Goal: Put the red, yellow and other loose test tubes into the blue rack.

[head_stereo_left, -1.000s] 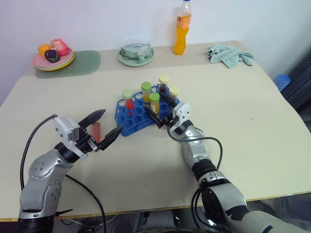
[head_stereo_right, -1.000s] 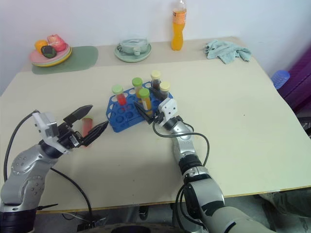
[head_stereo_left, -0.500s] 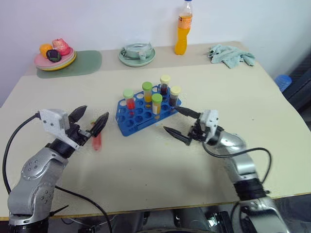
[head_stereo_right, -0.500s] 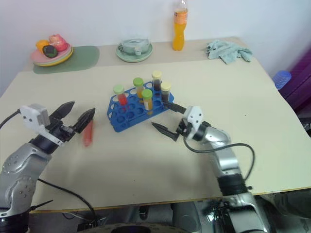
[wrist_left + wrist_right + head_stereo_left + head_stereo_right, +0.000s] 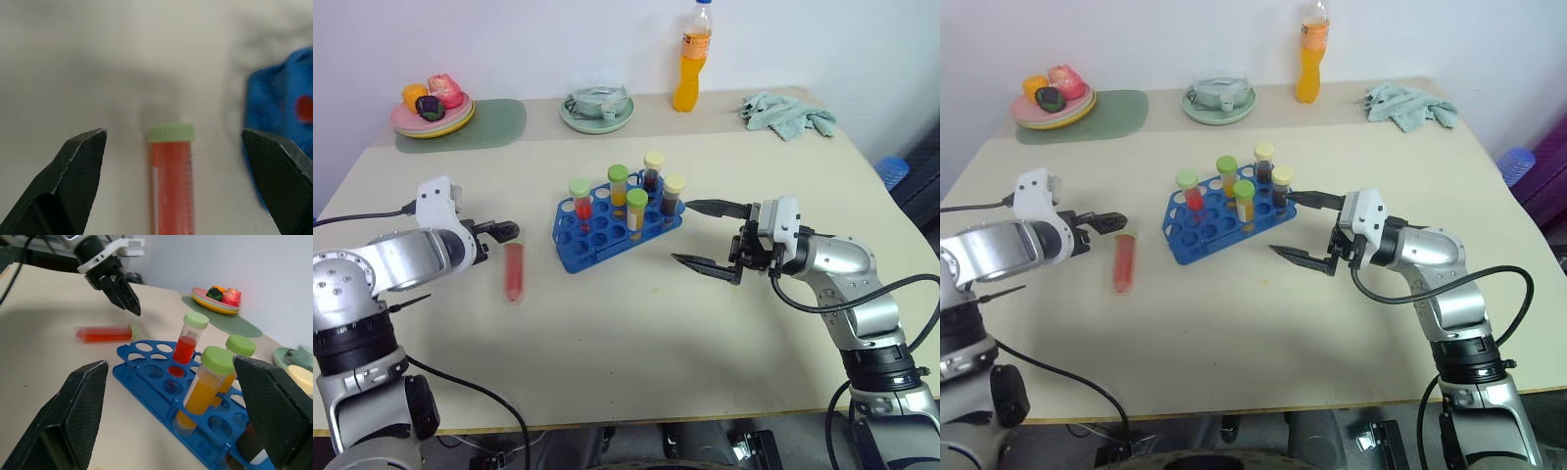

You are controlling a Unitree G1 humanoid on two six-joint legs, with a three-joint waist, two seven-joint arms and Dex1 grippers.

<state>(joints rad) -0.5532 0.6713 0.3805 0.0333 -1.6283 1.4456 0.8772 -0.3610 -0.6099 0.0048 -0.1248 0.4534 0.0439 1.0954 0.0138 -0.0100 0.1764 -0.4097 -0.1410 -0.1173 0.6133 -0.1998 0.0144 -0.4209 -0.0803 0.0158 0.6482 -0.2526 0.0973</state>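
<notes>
Left hand [image 5: 171,147] spread — red tube [image 5: 514,273] flat (green cap).

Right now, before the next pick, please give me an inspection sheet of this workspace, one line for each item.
Surface: beige table, nothing spilled.
Job's things: blue rack holds five capped tubes upright; one red tube lies flat on the table beside the rack.
Clutter: plate of toy food, green mat, dish, orange bottle, cloth, all far from the rack.
Grippers: left gripper open over the red tube; right gripper open, empty, beside the rack.
Cables: black cable looped along the right arm.
Surroundings: white wall behind.
</notes>
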